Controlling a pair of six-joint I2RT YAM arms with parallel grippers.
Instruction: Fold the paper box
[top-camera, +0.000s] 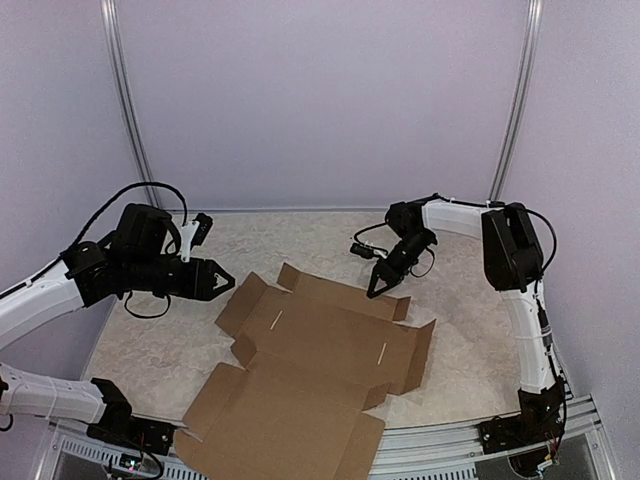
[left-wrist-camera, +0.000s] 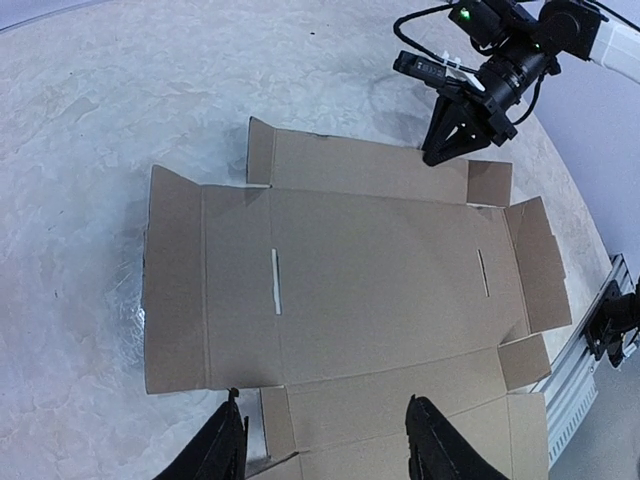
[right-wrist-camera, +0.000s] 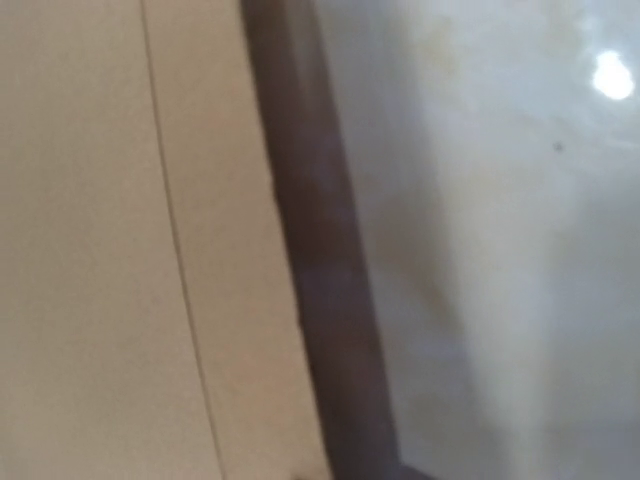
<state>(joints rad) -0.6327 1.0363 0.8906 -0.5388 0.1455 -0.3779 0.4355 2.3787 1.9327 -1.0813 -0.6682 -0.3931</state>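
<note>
The paper box (top-camera: 320, 350) lies flat and unfolded on the table as a brown die-cut sheet (left-wrist-camera: 370, 270) with flaps and two slits. My left gripper (top-camera: 228, 282) hovers over the sheet's left part, open and empty, its fingertips (left-wrist-camera: 322, 400) apart above the near flap. My right gripper (top-camera: 375, 292) points down at the edge of the far flap (left-wrist-camera: 432, 155). The right wrist view shows only that cardboard edge (right-wrist-camera: 100, 250), blurred and very close, with no fingers in sight. Whether its jaws pinch the flap does not show.
The sheet's near end hangs over the metal rail (top-camera: 450, 440) at the table's front edge. The marbled tabletop (top-camera: 160, 350) surrounds the sheet, and pale walls close in the back and sides. A black cable (top-camera: 365, 248) loops beside the right wrist.
</note>
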